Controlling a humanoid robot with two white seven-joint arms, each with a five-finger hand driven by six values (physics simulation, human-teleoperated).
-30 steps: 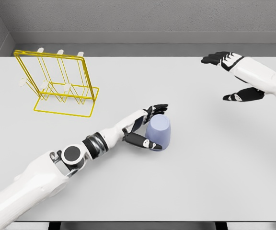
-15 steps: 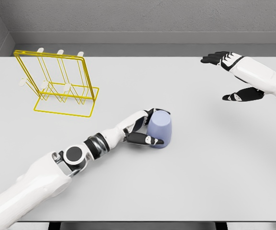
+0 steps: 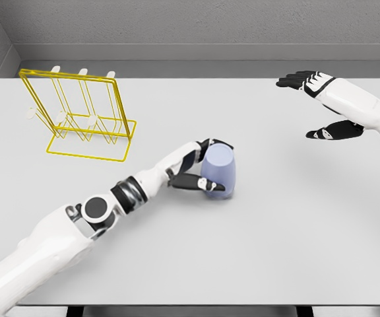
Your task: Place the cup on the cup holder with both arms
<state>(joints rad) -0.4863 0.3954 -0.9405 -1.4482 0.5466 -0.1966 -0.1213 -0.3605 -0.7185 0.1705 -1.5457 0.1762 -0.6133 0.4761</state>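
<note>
The left hand (image 3: 200,173) has its fingers (image 3: 206,186) wrapped round the cup (image 3: 218,172), thumb low on the near side and the other fingers curled over the far upper edge, so the lilac cup sits inside the grasp, just lifted off the table (image 3: 276,231) with its narrower end up. I judge the step in hand is to keep this grip and lift further; to do it well the fingers should press evenly on both sides as the cup rises, because its smooth tapered wall could slip downward out of a loose hold. The cup holder (image 3: 78,115), a yellow wire rack with white pegs, stands well away from the fingers, up and to their left, so the carry goes across open surface. The right hand (image 3: 322,105) hovers far to the right of the cup, fingers spread and holding nothing. The table is plain pale grey and smooth; behind it runs a grey wall.
</note>
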